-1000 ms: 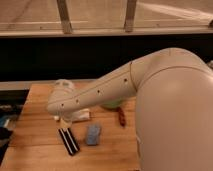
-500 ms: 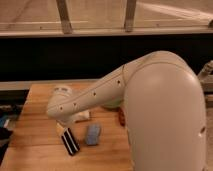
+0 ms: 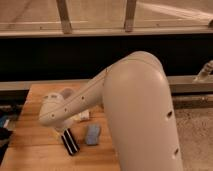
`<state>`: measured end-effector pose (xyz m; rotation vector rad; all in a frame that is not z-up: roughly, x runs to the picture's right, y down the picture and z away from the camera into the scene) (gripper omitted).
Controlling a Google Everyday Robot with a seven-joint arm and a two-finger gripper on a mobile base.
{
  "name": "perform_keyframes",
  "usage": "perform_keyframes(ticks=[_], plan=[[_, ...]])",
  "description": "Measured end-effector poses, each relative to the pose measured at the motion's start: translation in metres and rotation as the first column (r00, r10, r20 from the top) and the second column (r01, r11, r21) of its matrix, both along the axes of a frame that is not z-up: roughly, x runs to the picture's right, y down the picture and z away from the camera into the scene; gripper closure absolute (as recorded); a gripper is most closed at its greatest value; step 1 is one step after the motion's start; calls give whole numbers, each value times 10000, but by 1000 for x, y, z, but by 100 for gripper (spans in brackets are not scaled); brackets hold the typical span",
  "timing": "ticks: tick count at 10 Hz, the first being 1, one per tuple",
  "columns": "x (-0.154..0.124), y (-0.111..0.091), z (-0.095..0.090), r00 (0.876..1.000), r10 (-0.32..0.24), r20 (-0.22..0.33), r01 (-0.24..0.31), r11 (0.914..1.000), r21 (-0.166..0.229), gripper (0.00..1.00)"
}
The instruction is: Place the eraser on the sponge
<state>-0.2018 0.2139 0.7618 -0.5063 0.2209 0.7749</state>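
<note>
Nearest me is the pale wood desk (image 3: 30, 156). The eraser (image 3: 70, 143), a black bar with a pale stripe, lies flat on it, with its far end angled to the left. The sponge (image 3: 92, 134), a blue-grey pad, lies flat just right of the eraser with a thin gap between them, so they are not touching. The eraser is on the desk, not on the sponge. Neither has moved from half a second ago.

The pincer (image 3: 63, 131) hangs under the wrist (image 3: 52, 112), near the eraser's far end. I cannot tell whether it is clenched or released, or whether it touches the bar.

Compared with a second ago, the wrist sits lower and closer to the eraser. The big rounded elbow (image 3: 140, 100) has slid left and now covers more of the desk's right side.

The arm's forearm (image 3: 85, 97) slopes from the elbow down and left to the wrist, which is turned down over the desk. The elbow bulk fills the right-centre of my view.

A white packet (image 3: 83, 116) peeks out from behind the forearm, just beyond the sponge and partly covered.

Farther back, a dark wall band (image 3: 60, 60) runs across the view. Window posts (image 3: 64, 15) stand above it.
</note>
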Motion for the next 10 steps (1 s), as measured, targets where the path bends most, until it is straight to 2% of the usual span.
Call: perform_keyframes(ticks=[4,7,10], plan=[[-2,10,18,9992,52,-393,-51,10000,30,20],[-9,8,23,9981,-19,-610,36,9996,273,20],[-12,12,28,9971,-111,-748,135,9994,313,20]])
